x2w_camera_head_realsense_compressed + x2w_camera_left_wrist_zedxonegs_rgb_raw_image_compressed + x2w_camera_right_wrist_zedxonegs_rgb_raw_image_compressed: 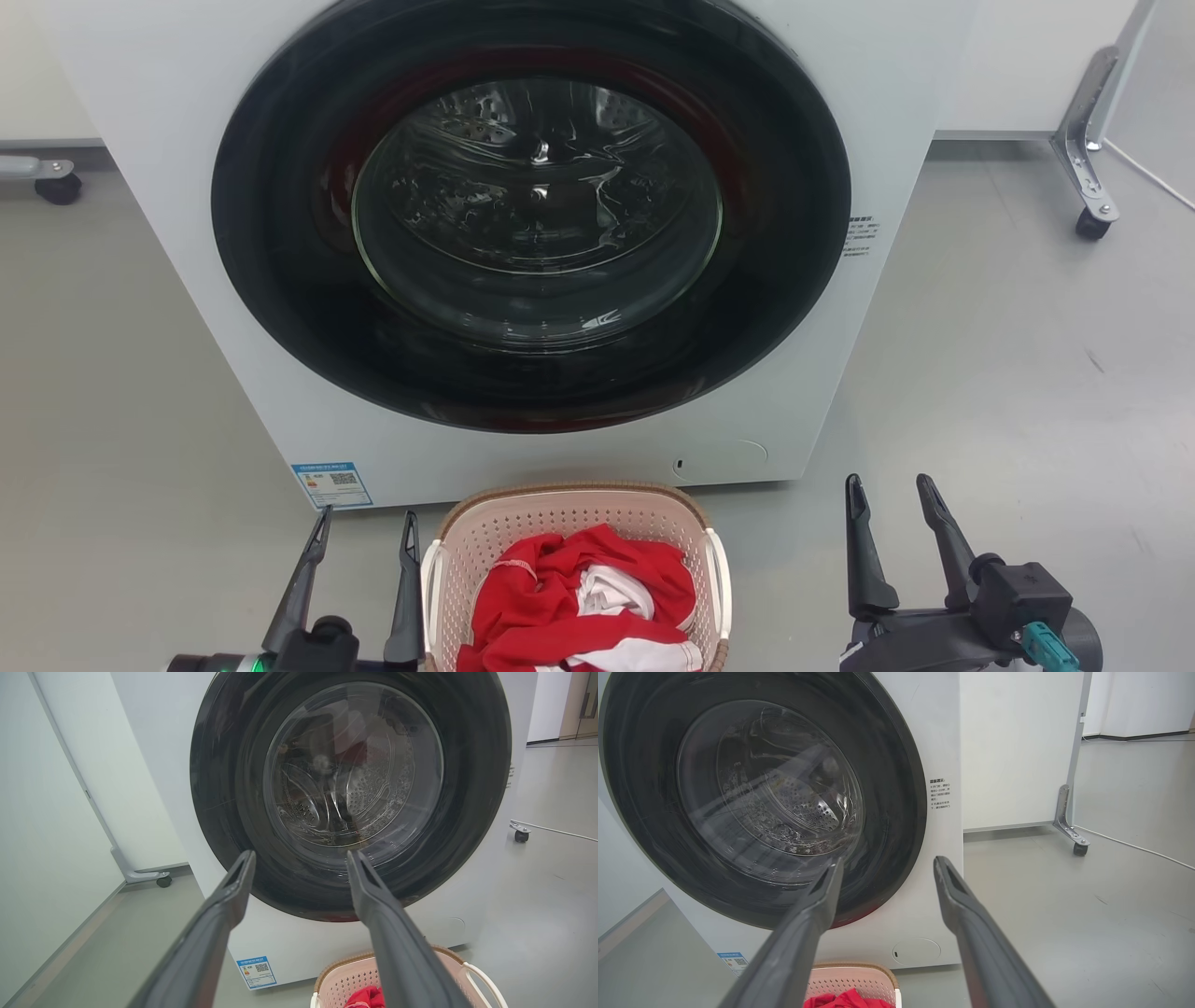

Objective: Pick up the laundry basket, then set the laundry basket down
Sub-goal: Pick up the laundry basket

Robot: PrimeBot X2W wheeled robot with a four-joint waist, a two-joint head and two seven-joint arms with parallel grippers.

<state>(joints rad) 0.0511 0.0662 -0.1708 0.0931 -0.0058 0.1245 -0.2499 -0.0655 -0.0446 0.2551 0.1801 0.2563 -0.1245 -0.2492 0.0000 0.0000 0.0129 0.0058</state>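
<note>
The laundry basket [560,523] is pale pinkish-beige plastic with small holes, a brown woven-look rim and white side handles. It stands on the floor at the foot of the washing machine, holding red and white clothes [583,597]. My left gripper [367,525] is open just left of the basket, its fingers pointing up and apart from the left handle. My right gripper [890,490] is open to the basket's right, a good gap away. The basket [345,982] shows at the bottom of the left wrist view, and its far rim [859,980] at the bottom of the right wrist view.
A white front-loading washing machine [523,233] with a shut dark round door stands right behind the basket. A caster leg [1088,159] of a white panel is at the back right, another caster [51,182] at the back left. Grey floor [1008,373] lies on both sides.
</note>
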